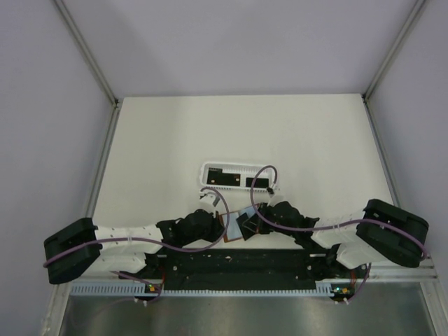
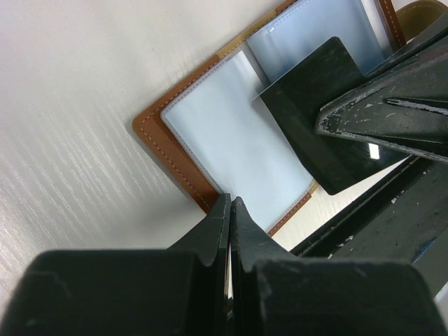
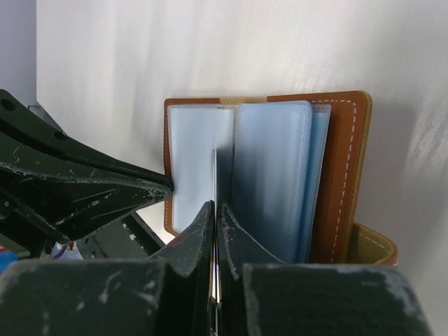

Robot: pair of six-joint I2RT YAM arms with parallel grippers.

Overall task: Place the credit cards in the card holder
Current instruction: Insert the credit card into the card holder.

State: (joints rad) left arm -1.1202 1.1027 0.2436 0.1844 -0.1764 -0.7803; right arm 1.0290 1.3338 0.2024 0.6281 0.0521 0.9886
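The brown card holder point(image 2: 175, 150) lies open on the table, its bluish pockets point(image 3: 273, 175) facing up. My right gripper point(image 3: 215, 208) is shut on a black credit card point(image 2: 315, 98), seen edge-on in the right wrist view, with its far corner in the open above the pockets. My left gripper point(image 2: 230, 204) is shut, its tips on the holder's near edge at the left page. In the top view the grippers are at either side of the holder point(image 1: 244, 213), much of which shows between them. More black credit cards point(image 1: 224, 178) lie in the white basket.
The white slotted basket point(image 1: 238, 168) stands just beyond the holder, with a second card point(image 1: 257, 182) on its right side. A purple cable point(image 1: 269, 171) loops over the basket's right end. The holder's clasp tab point(image 3: 371, 245) sticks out on its right side.
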